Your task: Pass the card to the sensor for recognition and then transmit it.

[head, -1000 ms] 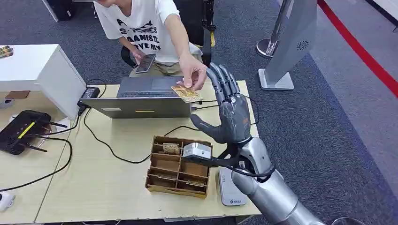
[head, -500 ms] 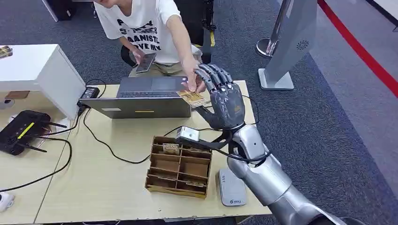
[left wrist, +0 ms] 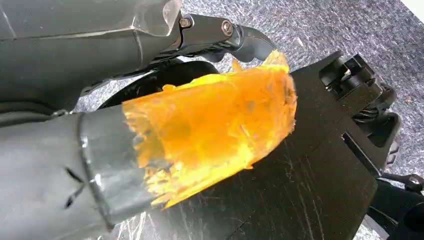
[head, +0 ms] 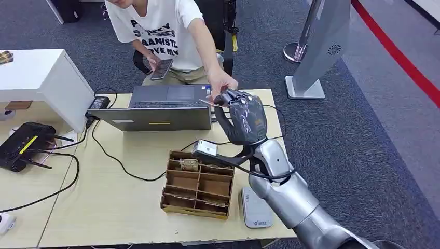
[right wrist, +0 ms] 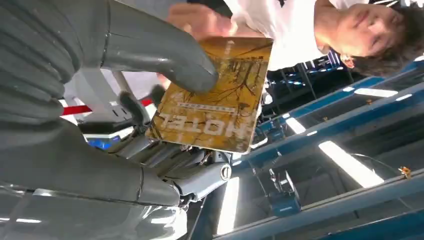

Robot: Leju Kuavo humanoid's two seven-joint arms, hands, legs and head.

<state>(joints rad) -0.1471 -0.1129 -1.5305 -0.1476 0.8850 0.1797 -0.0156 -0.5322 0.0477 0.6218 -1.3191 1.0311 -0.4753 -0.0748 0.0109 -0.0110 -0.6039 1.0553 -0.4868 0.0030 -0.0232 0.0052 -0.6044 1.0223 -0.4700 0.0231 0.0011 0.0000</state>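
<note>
Right hand (head: pixel 243 120) raised over the desk's (head: pixel 104 202) far edge, thumb and fingers clamped on the card (right wrist: pixel 215 97). Person's hand (head: pixel 222 85) touching the card's far end. Left hand's fingers: can't tell.

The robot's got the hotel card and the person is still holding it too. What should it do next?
Probably keep its grip until the person lets go, then carry the card toward the sensor. The right hand grips the hotel card with thumb on top, but the person's hand still touches its far edge.
</note>
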